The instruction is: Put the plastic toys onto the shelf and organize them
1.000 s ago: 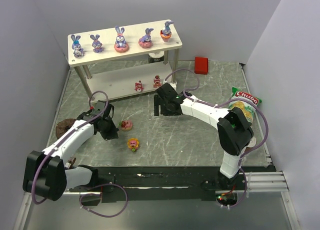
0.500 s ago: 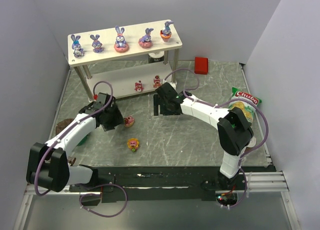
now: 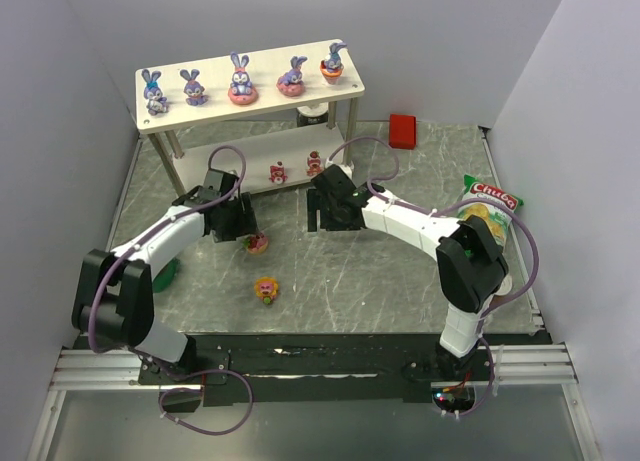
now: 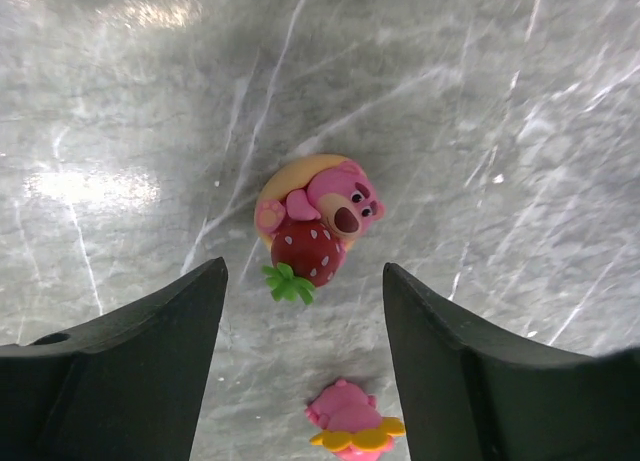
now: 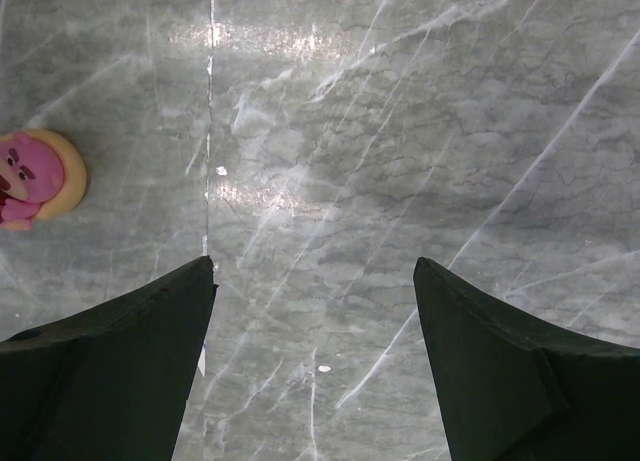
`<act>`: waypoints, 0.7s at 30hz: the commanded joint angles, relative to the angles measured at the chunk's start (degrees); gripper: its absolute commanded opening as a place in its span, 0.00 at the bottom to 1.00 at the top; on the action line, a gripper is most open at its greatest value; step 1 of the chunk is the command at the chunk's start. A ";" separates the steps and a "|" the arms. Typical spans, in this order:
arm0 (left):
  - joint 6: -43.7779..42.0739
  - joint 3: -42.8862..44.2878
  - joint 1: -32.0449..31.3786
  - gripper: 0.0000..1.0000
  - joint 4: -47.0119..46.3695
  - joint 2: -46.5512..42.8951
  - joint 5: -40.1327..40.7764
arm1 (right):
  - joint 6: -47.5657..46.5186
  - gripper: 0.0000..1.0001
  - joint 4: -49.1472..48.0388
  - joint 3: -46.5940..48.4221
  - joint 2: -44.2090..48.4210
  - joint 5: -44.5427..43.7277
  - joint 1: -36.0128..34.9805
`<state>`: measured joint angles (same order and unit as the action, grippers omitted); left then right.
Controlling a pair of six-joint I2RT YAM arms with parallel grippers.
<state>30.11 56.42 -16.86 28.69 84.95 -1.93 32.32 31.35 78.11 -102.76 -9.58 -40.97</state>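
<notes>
**Ana:** Where are the plastic toys, counted from the shelf (image 3: 270, 103)?

**Ben:** Five bunnies (image 3: 241, 79) stand in one row on its top board. Two small toys (image 3: 277, 172) stand on its lower board, toward the right half. Two more toys are off the shelf, on the grey table (image 3: 400, 271) in front of it. The pink bear toy (image 4: 320, 221), which has a strawberry, lies close to the front of the shelf. The pink and yellow toy (image 3: 266, 289) lies farther out from the shelf.

**Ana:** And the left gripper (image 4: 305, 266)?

**Ben:** It hangs over the pink bear toy, in front of the middle of the shelf. Its jaws are spread wide, one finger on each side. Neither finger touches the toy.

**Ana:** What about the right gripper (image 5: 314, 262)?

**Ben:** It is in front of the right part of the shelf and points down at bare table. Its jaws are also spread, with nothing between them. A pink toy on a yellow base shows at the left edge of its camera. I cannot tell for sure which toy it is.
</notes>
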 commanded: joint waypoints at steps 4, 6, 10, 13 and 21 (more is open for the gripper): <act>-2.07 0.53 -0.19 0.62 -0.91 2.15 -3.25 | -0.41 0.87 0.37 0.64 4.15 -1.05 0.80; -2.33 0.62 -0.19 0.60 -1.09 2.68 -3.51 | -0.67 0.87 0.29 0.91 3.97 -0.88 0.98; -2.95 0.71 -0.45 0.52 -1.70 4.17 -3.69 | -0.67 0.87 0.20 1.17 3.53 -0.52 1.24; -3.21 0.71 -0.63 0.50 -1.88 4.96 -3.43 | -0.68 0.87 0.02 1.17 3.36 -0.52 1.33; -2.77 1.23 -0.72 0.44 -1.79 6.46 -2.37 | -0.76 0.87 -0.33 0.91 3.18 -0.17 2.12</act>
<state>27.68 56.42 -17.23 27.90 90.87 -4.71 31.88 31.33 78.11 -101.97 -9.50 -39.59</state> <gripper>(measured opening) 0.464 0.866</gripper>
